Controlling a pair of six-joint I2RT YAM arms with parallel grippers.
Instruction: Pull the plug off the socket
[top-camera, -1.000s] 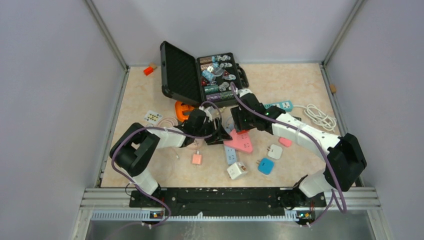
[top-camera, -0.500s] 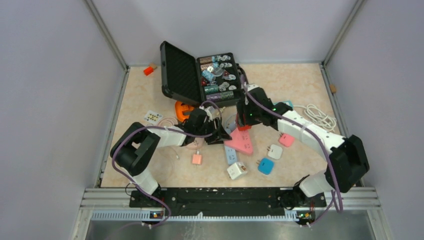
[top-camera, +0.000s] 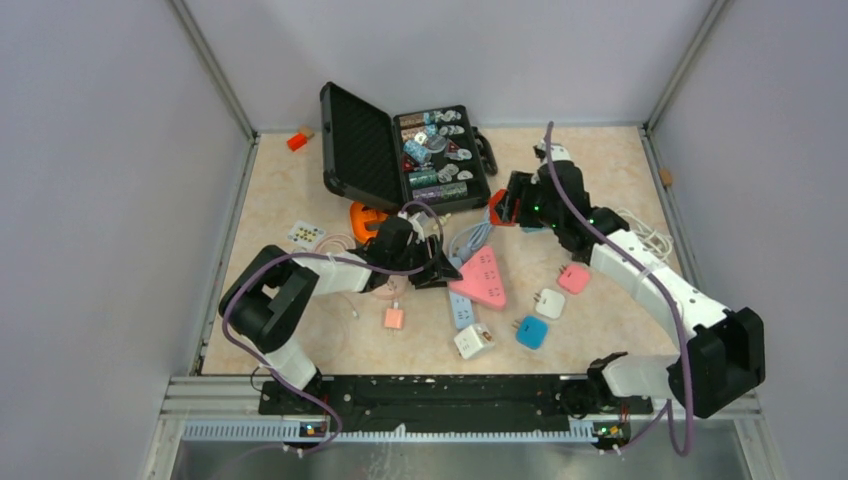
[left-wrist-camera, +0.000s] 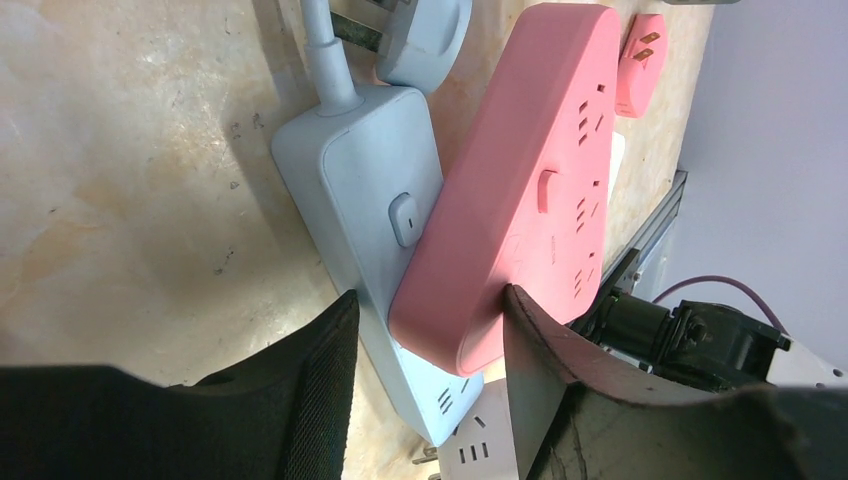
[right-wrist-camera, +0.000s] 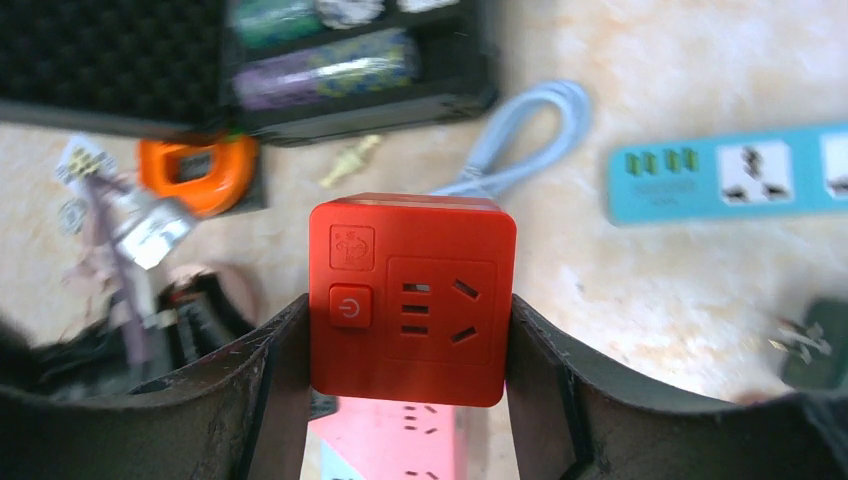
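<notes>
So the left gripper (left-wrist-camera: 430, 355) was clamped across the end of the pink socket strip (left-wrist-camera: 520, 180), I'd guess to pin it so it couldn't follow. The right gripper (right-wrist-camera: 408, 330) was squeezing the red plug (right-wrist-camera: 412, 295), held up at 12 o'clock of the strip and well apart from it.

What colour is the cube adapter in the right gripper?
Red cube adapter; right wrist view shows it best.

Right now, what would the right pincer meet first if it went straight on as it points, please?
The right pincer is clamped on the red cube adapter. Beyond it, probably the tabletop near the pink power strip, though the cube hides the exact spot.
</notes>
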